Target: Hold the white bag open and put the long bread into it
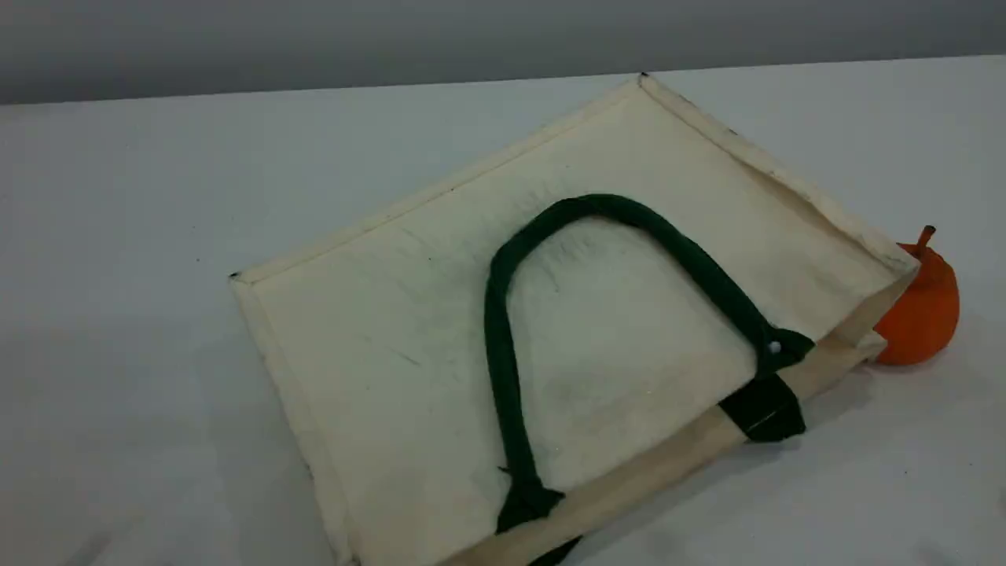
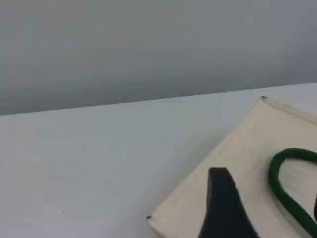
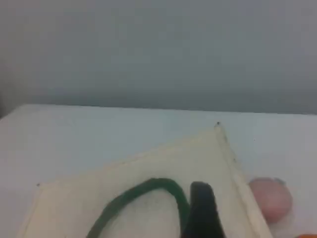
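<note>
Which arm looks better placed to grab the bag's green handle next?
Probably the right. In its own camera the right fingertip sits just beside the handle, over the flat bag. The left fingertip is out by the bag's edge, with the handle off to its side.

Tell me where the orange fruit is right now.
In the scene view, the orange fruit sits on the table at the far right, just behind the right corner of the white bag, which partly hides it.
</note>
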Available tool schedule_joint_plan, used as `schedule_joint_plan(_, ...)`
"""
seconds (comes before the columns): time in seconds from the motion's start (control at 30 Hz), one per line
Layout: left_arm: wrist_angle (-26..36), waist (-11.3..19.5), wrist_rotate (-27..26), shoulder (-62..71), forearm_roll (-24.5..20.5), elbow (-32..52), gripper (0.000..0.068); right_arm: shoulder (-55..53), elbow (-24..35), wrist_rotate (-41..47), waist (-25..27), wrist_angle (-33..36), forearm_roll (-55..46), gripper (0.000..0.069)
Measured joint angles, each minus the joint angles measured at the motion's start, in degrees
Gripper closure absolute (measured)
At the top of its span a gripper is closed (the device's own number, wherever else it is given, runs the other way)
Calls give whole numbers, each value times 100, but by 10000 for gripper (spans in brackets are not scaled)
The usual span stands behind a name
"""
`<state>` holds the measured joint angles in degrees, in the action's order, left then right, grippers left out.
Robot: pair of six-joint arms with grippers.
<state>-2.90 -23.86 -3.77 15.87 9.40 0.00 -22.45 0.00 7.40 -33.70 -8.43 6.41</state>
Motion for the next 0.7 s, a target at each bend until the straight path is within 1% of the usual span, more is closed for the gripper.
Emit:
schedule_joint_plan(0.07, 4, 146, 0, 0, -5, 0, 283, 0, 0, 0, 0, 0, -19, 224)
schedule_joint_plan(0.27, 9, 836, 0, -310, -5, 0, 282, 0, 0, 0, 0, 0, -19, 224)
schedule_joint_plan(0.5, -3, 1477, 0, -770, -5, 0, 282, 0, 0, 0, 7, 0, -19, 224)
schedule_joint_plan(0.6, 4, 1761, 0, -913, -5, 0, 282, 90, 0, 0, 258, 2, -19, 224)
schedule_joint_plan(0.7, -2, 1865, 0, -1107, -5, 0, 282, 209, 0, 0, 754, 7, -19, 224)
